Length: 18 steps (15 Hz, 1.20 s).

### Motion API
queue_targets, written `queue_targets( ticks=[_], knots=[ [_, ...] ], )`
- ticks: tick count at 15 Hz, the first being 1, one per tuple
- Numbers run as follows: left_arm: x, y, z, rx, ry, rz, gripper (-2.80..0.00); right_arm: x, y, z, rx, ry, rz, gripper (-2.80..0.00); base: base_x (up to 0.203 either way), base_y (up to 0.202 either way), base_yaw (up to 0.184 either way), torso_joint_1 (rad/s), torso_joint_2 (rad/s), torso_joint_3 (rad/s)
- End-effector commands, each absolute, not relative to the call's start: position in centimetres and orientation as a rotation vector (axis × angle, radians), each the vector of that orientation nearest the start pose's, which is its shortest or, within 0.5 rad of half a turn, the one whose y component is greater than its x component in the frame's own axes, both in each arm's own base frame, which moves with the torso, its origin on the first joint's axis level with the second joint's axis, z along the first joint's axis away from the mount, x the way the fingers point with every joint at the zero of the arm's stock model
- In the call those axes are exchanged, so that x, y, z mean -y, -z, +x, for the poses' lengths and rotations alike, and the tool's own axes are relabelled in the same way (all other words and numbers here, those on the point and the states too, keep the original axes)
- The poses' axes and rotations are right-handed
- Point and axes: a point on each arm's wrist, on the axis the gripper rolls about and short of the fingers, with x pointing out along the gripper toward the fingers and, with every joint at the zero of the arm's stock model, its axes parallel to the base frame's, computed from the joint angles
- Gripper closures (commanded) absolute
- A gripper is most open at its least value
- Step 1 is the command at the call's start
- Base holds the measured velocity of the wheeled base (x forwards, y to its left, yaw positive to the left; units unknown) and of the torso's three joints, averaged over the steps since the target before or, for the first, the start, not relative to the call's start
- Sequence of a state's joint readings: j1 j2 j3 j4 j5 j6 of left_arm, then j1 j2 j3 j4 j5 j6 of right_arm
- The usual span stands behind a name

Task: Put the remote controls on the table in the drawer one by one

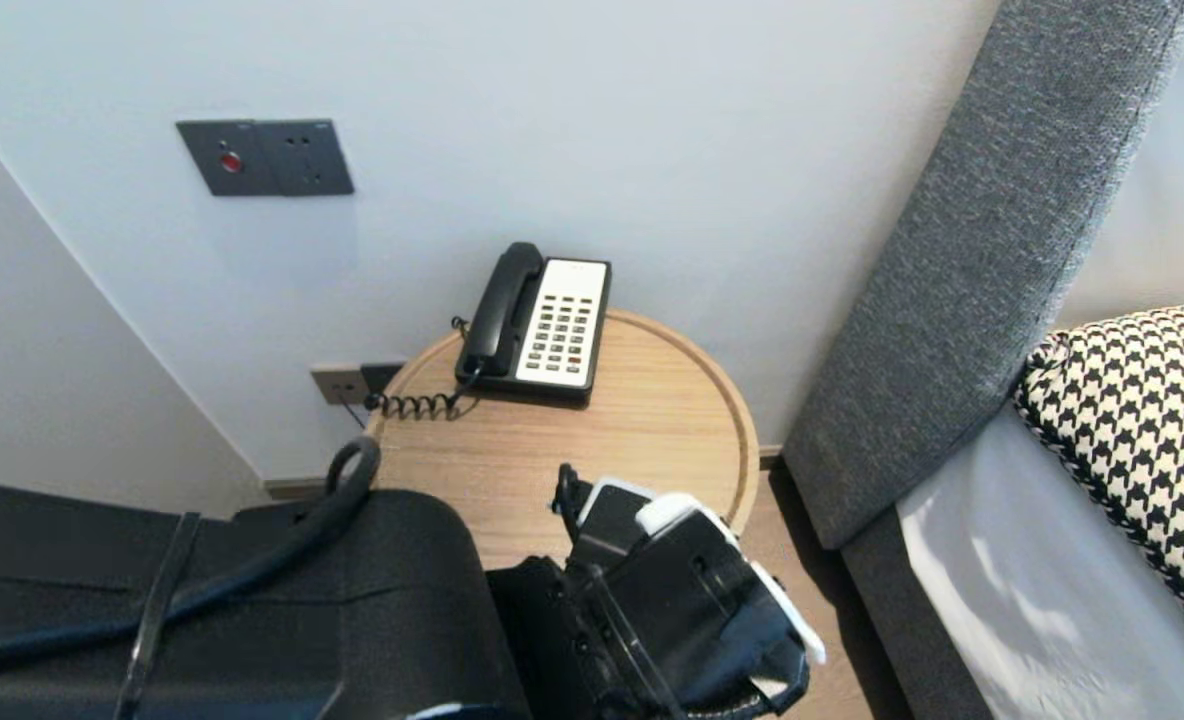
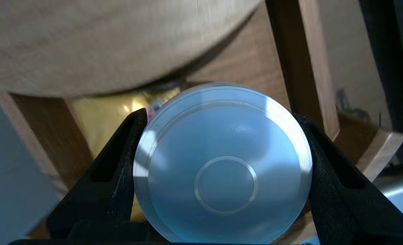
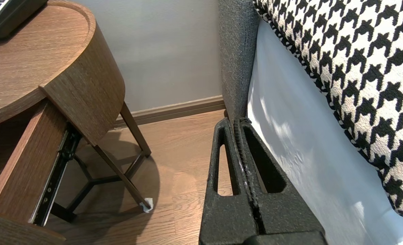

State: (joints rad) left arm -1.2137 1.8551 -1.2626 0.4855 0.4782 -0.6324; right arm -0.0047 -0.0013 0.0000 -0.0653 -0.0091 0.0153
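the left gripper [image 2: 222, 115], set low just under the curved edge of the round table [image 2: 85, 44] by its open drawer [image 3: 21, 160], clamps a round blue object [image 2: 223, 170] between wide-spread fingers [image 2: 119, 153], while the right gripper [image 3: 237, 124] hangs parked, fingers pressed together, pointing nearly level beside the bed [image 3: 290, 136].

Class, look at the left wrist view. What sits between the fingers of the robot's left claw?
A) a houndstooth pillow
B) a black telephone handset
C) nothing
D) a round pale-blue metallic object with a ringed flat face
D: the left claw grips the round pale-blue metallic object, pressing against it from both sides.
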Motion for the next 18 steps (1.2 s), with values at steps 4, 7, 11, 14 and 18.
queue_targets(
  ticks=[4,7,11,14,18],
  knots=[
    [29.0,-14.3,10.6,-0.974,0.397,0.220,0.00,0.0,-7.5,-2.1,0.046,0.013,0.015,0.00,0.000,0.000,0.000,0.000,0.00,0.000],
    [29.2,-13.3,10.5,-0.975,0.406,0.216,0.00,0.0,-7.5,-2.1,0.045,0.013,0.015,0.00,0.000,0.000,0.000,0.000,0.00,0.000],
    [29.8,-12.9,10.5,-1.012,0.424,0.151,0.00,0.0,-7.5,-2.1,0.045,0.013,0.015,0.00,0.000,0.000,0.000,0.000,0.00,0.000],
    [29.9,-12.8,10.7,-1.021,0.413,0.131,0.00,0.0,-7.5,-2.1,0.045,0.013,0.015,0.00,0.000,0.000,0.000,0.000,0.00,0.000],
    [29.9,-11.4,11.9,-1.047,0.343,0.113,0.00,0.0,-7.5,-2.1,0.045,0.013,0.015,0.00,0.000,0.000,0.000,0.000,0.00,0.000]
  ],
)
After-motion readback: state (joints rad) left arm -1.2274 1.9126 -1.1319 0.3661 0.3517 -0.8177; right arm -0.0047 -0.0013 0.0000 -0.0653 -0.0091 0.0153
